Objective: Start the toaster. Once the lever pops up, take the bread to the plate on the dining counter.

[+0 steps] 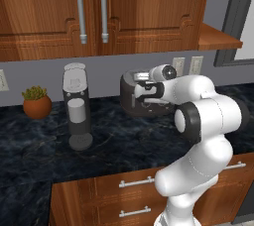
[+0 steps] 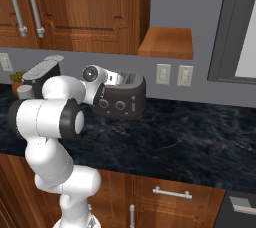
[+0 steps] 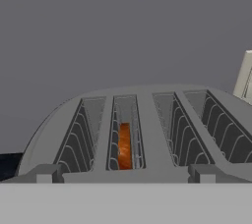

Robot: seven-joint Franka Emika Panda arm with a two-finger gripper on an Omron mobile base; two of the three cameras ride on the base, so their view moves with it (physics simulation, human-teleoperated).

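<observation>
The dark grey toaster (image 1: 130, 91) (image 2: 125, 97) stands on the black marbled counter against the wall. My gripper (image 1: 145, 92) (image 2: 99, 95) hangs close at the toaster's front upper edge, with the jaws open and nothing between them. In the hand view, the toaster's silver top (image 3: 147, 120) lies just ahead, and the bread (image 3: 124, 147) sits low in the second slot from the left, with an orange-brown face. The lever (image 2: 134, 103) shows as a pale vertical slot right of the two round knobs. The plate and the dining counter are out of view.
A tall silver-and-black coffee machine (image 1: 77, 103) stands left of the toaster, with a potted plant (image 1: 36, 102) further left. Wood wall cabinets (image 1: 94, 7) hang overhead. Wall outlets (image 2: 172, 74) and a small wood shelf (image 2: 167, 42) are right of the toaster. Bare counter (image 2: 190, 137) stretches right.
</observation>
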